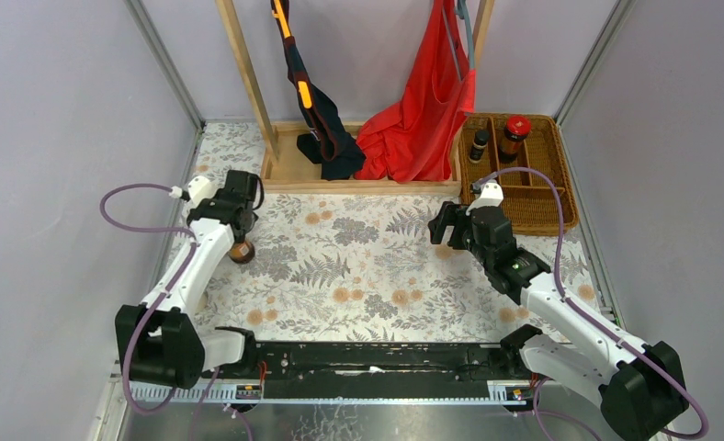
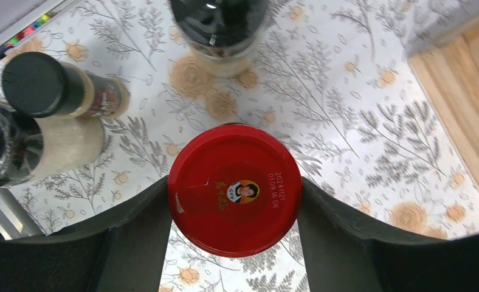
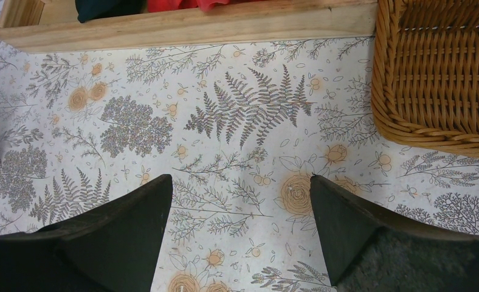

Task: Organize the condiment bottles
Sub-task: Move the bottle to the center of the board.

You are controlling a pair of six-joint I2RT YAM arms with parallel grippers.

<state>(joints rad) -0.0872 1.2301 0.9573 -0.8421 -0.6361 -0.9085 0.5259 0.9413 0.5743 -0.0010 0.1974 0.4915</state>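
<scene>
Left claw [image 2: 234, 190] seems to pinch the red jar [image 2: 225, 161]; right claw [image 3: 240, 201] spread, empty. Lift straight up, clear of nearby bottles [image 2: 42, 85], toward the basket [image 3: 431, 73].

Looking like a robotics lab cell dressed up as a home corner. Sitting walled in by plain grey panels [image 1: 55, 138] on bare metal frame posts [image 1: 167, 64], with a left arm [image 1: 193, 262] and a right arm [image 1: 547, 289] bolted to a black rail [image 1: 367, 358]. Borrowing household props: a fern-printed tablecloth [image 1: 358, 266], a wooden rack [image 1: 246, 78] hanging a red apron [image 1: 423, 119], a wicker basket [image 1: 537, 207] holding condiment bottles [image 1: 514, 138].
</scene>
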